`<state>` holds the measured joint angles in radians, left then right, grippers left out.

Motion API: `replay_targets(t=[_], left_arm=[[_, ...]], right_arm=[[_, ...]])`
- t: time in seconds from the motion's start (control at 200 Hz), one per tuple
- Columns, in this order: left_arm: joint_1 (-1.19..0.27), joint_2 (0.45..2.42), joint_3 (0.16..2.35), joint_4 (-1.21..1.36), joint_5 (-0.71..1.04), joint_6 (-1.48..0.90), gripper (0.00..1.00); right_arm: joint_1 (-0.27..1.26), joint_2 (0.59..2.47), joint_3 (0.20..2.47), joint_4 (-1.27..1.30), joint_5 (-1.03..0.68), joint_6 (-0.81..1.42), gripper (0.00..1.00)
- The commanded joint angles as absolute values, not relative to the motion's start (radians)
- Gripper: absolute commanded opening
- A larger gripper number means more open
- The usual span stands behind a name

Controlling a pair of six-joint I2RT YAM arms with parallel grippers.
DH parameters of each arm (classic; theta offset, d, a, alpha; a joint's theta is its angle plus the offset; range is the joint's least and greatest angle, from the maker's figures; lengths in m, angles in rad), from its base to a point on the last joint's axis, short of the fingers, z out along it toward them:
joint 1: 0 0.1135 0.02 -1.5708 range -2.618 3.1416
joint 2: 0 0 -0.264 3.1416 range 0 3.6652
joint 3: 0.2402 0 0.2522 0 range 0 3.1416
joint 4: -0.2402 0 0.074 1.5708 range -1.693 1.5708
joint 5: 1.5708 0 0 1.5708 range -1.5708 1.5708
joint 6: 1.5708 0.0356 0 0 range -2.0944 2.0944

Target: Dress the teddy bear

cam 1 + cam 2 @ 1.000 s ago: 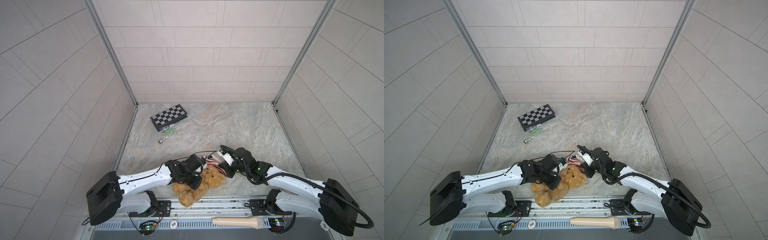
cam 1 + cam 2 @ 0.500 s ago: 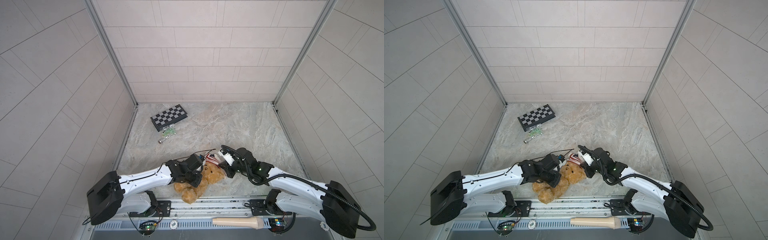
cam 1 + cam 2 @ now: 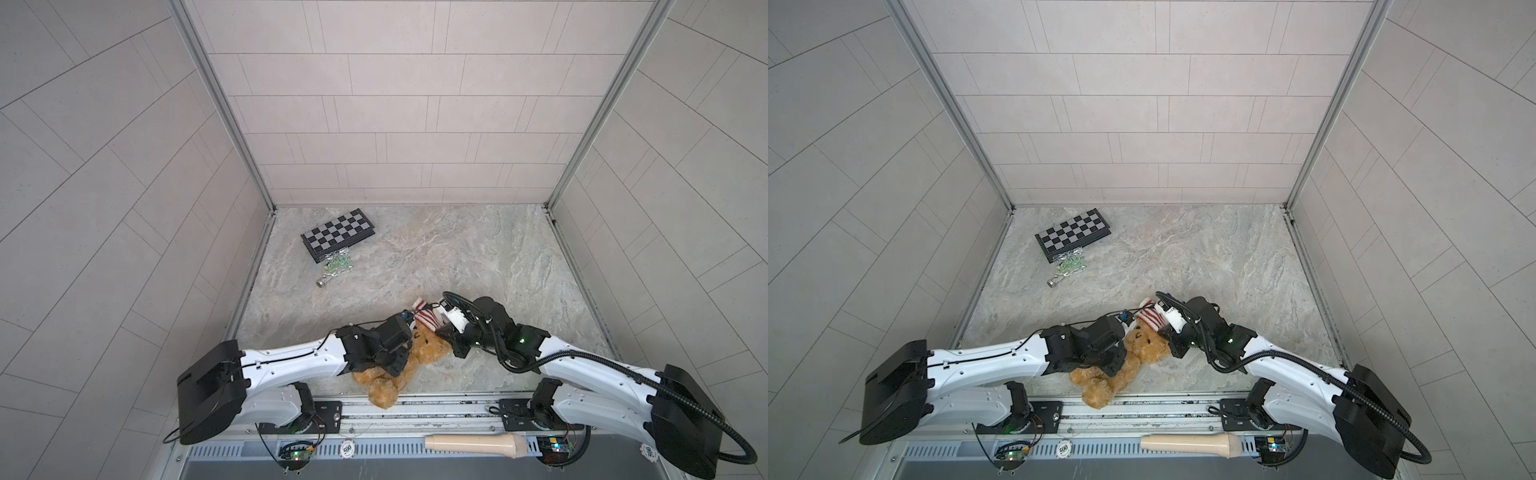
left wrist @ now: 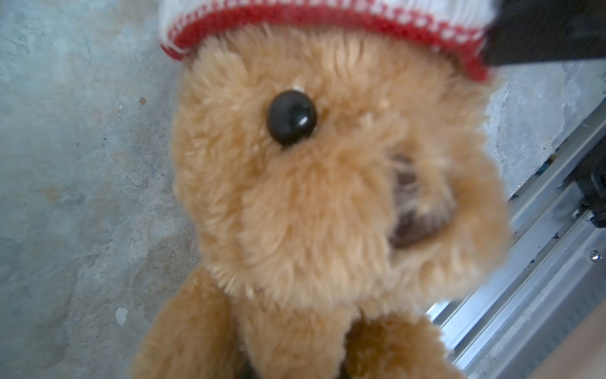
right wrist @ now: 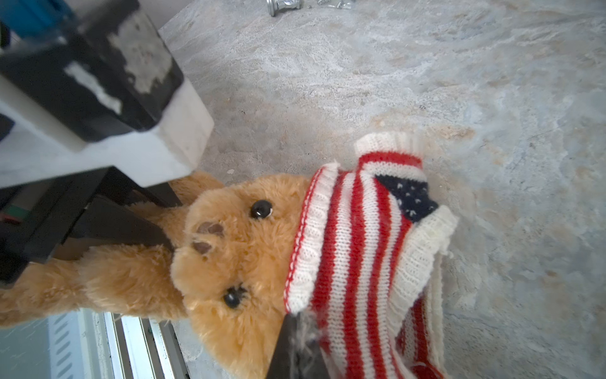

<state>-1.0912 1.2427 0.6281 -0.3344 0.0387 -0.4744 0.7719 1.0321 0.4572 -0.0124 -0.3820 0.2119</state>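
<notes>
The teddy bear is golden-tan and fluffy. It lies on its back at the table's front edge, with one leg over the rail. My left gripper is shut on its body just below the head. The fur hides the fingertips in the left wrist view, where the bear's face fills the frame. A red-and-white striped sweater sits like a cap on the crown of the head. My right gripper is shut on the sweater's hem beside the bear's cheek.
A folded chessboard lies at the back left. A small bag of green pieces and a metal piece lie in front of it. The metal rail runs along the front edge. A beige cylinder lies below it.
The bear's lower body has shifted slightly to the right. Both grippers keep their holds and have barely moved.
</notes>
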Motion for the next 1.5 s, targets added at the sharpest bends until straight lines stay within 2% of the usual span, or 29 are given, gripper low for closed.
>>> replay_targets(t=[0.0,0.325,0.816,1.076,1.497], left_arm=[[-1.097,1.235,0.579,-0.243,-0.062,-0.472,0.0],[-1.105,1.099,0.473,-0.082,-0.16,-0.417,0.0],[-1.153,0.894,0.399,0.106,-0.284,-0.301,0.0],[-1.196,0.75,0.344,0.203,-0.366,-0.233,0.0],[-1.209,0.605,0.327,0.272,-0.362,-0.101,0.0]], right_arm=[[0.781,1.016,0.493,-0.041,-0.403,0.211,0.0],[0.801,0.954,0.56,-0.123,-0.449,0.225,0.0],[0.872,0.951,0.756,-0.215,-0.388,0.217,0.0],[0.973,0.95,0.862,-0.294,-0.253,0.202,0.06],[1.2,0.932,1.015,-0.398,0.027,0.209,0.19]])
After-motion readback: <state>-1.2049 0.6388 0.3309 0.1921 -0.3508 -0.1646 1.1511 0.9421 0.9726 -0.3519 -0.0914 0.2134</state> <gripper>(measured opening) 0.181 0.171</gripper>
